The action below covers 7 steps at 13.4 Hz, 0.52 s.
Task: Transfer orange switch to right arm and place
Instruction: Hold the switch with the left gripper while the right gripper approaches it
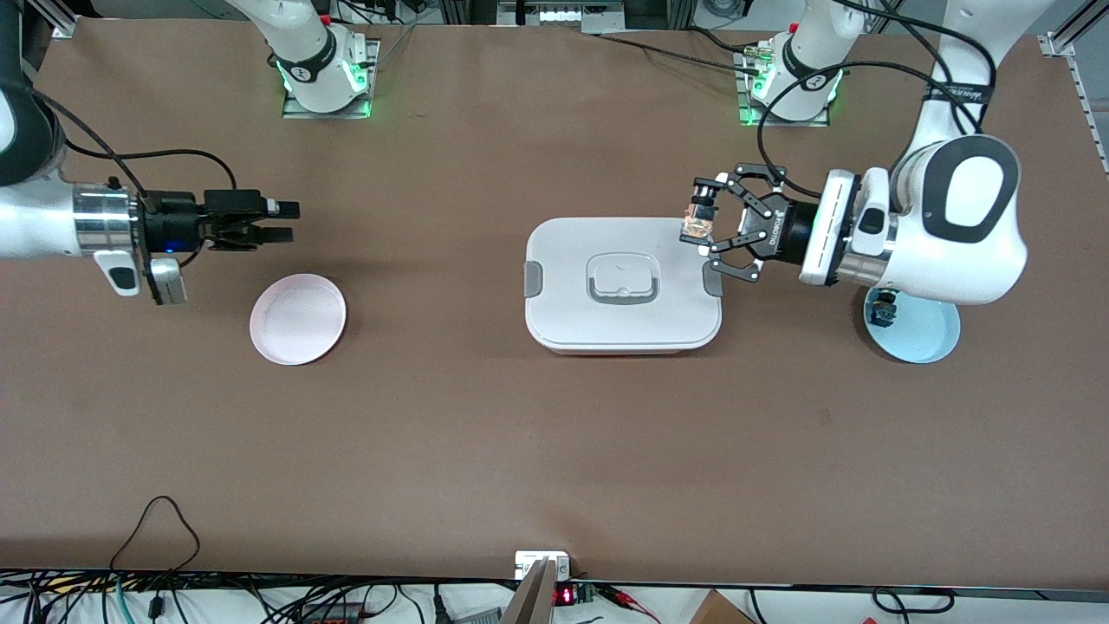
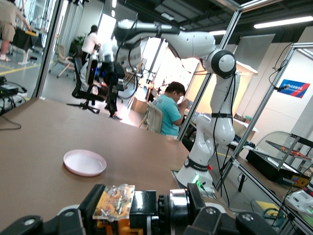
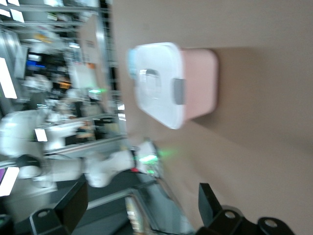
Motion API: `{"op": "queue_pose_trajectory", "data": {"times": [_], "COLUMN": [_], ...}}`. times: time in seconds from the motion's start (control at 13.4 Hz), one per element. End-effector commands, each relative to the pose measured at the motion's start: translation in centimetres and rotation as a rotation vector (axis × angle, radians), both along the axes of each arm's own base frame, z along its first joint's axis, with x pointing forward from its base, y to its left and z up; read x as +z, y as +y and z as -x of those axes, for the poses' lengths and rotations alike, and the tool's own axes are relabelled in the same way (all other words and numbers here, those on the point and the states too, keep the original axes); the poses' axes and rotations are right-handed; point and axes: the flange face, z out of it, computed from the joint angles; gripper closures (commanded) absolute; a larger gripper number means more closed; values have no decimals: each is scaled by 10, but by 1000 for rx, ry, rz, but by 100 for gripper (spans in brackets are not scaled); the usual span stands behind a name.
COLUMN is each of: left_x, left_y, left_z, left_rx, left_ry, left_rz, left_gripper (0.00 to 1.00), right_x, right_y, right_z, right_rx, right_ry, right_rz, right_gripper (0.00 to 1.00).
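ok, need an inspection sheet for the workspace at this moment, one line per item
Surface: brown table, nothing spilled.
Job's things: orange switch held in the left hand, in the air over a corner of the lidded box; pink plate bare, toward the right arm's end.
Clutter: blue plate with a small dark switch on it, partly under the left arm.
Hands: left shut on the orange switch; right hand open, in the air above the table near the pink plate.
Cables: black loop on the table's near edge.
Surroundings: people seen in the left wrist view.
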Motion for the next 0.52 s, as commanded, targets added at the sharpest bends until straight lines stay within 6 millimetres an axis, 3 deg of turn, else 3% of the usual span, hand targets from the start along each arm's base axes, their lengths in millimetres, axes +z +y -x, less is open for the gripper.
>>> {"op": "queue_pose_trajectory", "data": {"times": [0.0,0.22,0.45], "left_x": [-23,-45,-60], "left_y": [-15,-28,-47], "left_z": [-2,3,7], "left_rx": [28,42,64], "left_ry": [-41,-75,-74], "left_rz": [108,160,187], "left_gripper": [100,100,100], "right_x": [-33,-72,-89], "right_y": [10,44,91], "right_z": [10,28,36], "right_rx": [-66,-139,-197], "right_ry": [57,91,99], "right_rz": [-280,-481,-501], "right_gripper": [0,0,0]}}
